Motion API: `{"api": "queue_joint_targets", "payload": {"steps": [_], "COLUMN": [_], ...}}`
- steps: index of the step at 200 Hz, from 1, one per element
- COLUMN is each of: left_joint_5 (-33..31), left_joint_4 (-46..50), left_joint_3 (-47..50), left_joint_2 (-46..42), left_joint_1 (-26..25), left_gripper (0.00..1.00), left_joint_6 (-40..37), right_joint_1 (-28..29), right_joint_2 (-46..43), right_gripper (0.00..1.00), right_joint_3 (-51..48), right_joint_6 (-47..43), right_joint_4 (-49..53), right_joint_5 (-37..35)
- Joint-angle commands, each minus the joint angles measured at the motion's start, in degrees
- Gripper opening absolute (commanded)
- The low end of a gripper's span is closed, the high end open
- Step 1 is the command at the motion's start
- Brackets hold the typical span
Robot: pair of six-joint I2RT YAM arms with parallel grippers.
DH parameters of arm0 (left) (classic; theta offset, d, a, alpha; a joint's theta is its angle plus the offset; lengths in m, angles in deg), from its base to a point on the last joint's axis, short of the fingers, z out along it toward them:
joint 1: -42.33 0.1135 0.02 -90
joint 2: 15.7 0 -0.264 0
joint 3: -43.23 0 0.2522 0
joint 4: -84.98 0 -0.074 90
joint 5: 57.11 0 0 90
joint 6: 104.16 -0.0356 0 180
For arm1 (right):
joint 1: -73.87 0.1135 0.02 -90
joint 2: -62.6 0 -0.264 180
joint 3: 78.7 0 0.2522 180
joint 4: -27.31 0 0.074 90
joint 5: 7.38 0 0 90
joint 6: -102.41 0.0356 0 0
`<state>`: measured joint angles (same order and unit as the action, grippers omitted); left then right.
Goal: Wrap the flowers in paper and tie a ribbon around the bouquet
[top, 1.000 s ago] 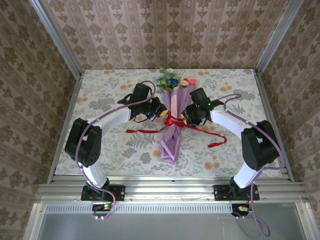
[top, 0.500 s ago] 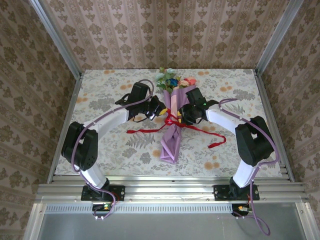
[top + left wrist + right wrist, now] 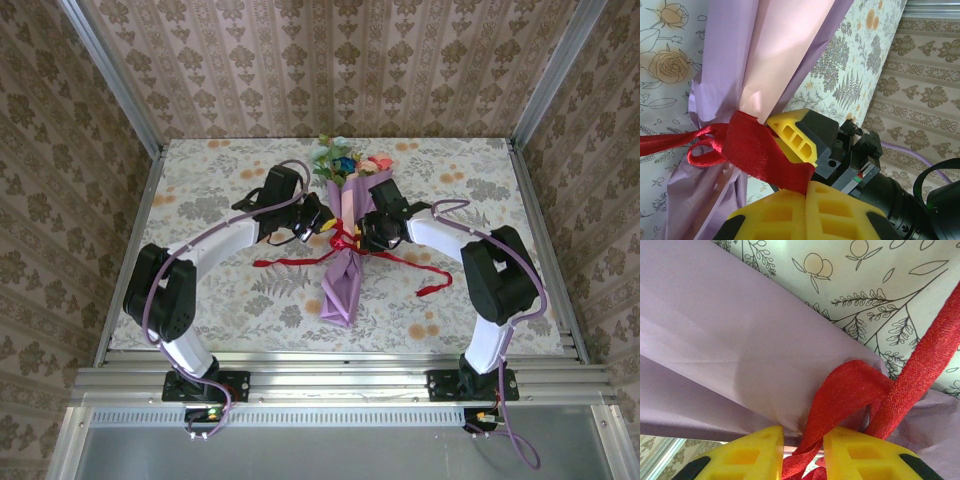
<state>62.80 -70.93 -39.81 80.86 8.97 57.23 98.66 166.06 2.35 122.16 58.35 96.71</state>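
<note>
Patterned wallpaper closes in a floral-clothed bench (image 3: 200, 290), and the bouquet (image 3: 345, 275) lies at its middle. It looks light and crushable, best held at its cinched waist. The ribbon (image 3: 290, 262) looks soft and slippery. The left jaws are clamped on it; the right jaws sit slightly parted around a loop, and I can't tell whether they grip it. Both crowd the knot.

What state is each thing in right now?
bouquet, wrapped, lying flat, flower heads showing at the far end
ribbon, looped round the bouquet's middle, ends trailing to both sides
left gripper, shut on the ribbon
right gripper, slightly parted around a ribbon loop
</note>
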Motion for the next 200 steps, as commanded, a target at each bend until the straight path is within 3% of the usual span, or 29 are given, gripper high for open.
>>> {"api": "queue_joint_targets", "payload": {"steps": [1, 25, 66, 146, 183, 200], "left_joint_5": [-0.92, -0.86, -0.85, -3.02, -10.23, -13.08], "left_joint_4": [0.81, 0.87, 1.71, 0.78, 3.3, 0.09], "left_joint_3": [0.57, 0.53, 1.13, 2.46, 2.79, 4.38], "left_joint_2": [-2.55, -2.8, -3.19, -2.36, -2.93, -3.46], "left_joint_1": [-0.12, -0.21, -0.36, -1.17, -2.19, -2.58], "left_gripper": [0.0, 0.0, 0.0, 0.0, 0.0, 0.0], "left_joint_6": [-0.1, -0.12, -0.04, 3.9, 4.01, 4.22], "right_joint_1": [0.08, -0.29, -0.38, 0.61, 0.8, 0.8], "right_joint_2": [0.07, 0.7, -0.94, -7.87, -8.6, -8.84], "right_gripper": [0.29, 0.25, 0.0, 0.0, 0.0, 0.0], "right_joint_3": [-0.11, -0.32, -0.29, -6.76, -9.26, -9.87], "right_joint_6": [1.84, 2.05, 1.65, 2.36, 2.5, 2.25], "right_joint_4": [0.71, -0.43, -0.45, -4.58, -7.56, -8.14], "right_joint_5": [-1.24, -1.31, -2.61, 1.17, 2.83, 3.16]}}
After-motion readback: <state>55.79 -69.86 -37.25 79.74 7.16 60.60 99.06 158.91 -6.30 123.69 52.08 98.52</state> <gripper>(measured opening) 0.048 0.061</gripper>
